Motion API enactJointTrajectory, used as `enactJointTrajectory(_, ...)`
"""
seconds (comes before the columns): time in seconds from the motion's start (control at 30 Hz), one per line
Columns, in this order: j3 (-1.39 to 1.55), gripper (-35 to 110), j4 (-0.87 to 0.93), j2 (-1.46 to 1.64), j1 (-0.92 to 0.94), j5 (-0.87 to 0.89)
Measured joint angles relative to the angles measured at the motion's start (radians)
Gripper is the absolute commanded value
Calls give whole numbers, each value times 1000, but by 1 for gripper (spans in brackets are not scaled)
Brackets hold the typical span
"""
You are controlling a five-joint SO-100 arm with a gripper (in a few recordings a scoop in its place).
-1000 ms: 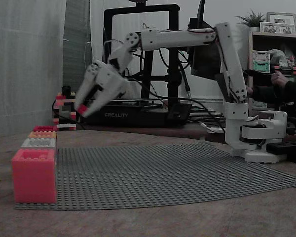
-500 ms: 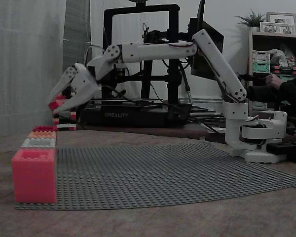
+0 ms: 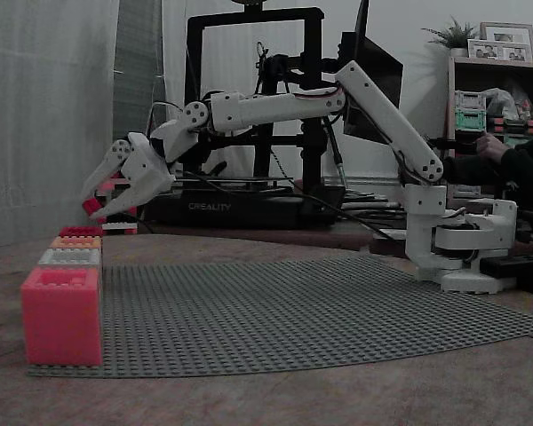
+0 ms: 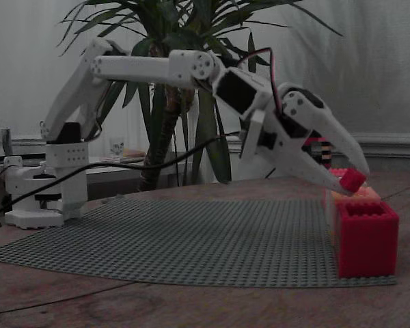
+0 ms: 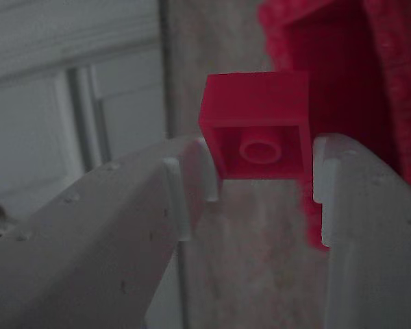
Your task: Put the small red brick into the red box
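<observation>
I see my claw [image 3: 91,207] pinching the small red brick [image 3: 92,206] at its fingertips, hanging in the air above and just short of the far end of the row of boxes. In the wrist view the brick [image 5: 257,127] sits squarely between the two white fingers [image 5: 192,178], its hollow underside facing the camera, with the red box [image 5: 342,89] behind it at the upper right. In a fixed view that box [image 3: 80,232] is the low, dark red one at the far end of the row, past the orange box [image 3: 75,242], the grey box [image 3: 69,257] and the tall pink box [image 3: 61,316] nearest the camera. The row runs along the left edge of the grey studded baseplate [image 3: 320,306], whose wide middle lies open between the boxes and the arm's base [image 3: 462,244]. Beyond the tabletop [image 3: 275,399] stands a black printer [image 3: 249,206] lettered CREALITY. From the other side, the brick [image 4: 352,180] hovers above the box row [image 4: 359,225], apart from it.
</observation>
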Motion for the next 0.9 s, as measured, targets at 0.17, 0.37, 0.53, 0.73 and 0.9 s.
enactJointTrajectory(0.17, 0, 9, -11, -5, -3, 5)
enactJointTrajectory(0.37, 0, 15, -11, -5, -3, 5)
enactJointTrajectory(0.53, 0, 18, -11, -5, -3, 5)
enactJointTrajectory(0.73, 0, 15, -11, -5, -3, -3)
enactJointTrajectory(0.9, 2, 3, 51, 14, -8, 31)
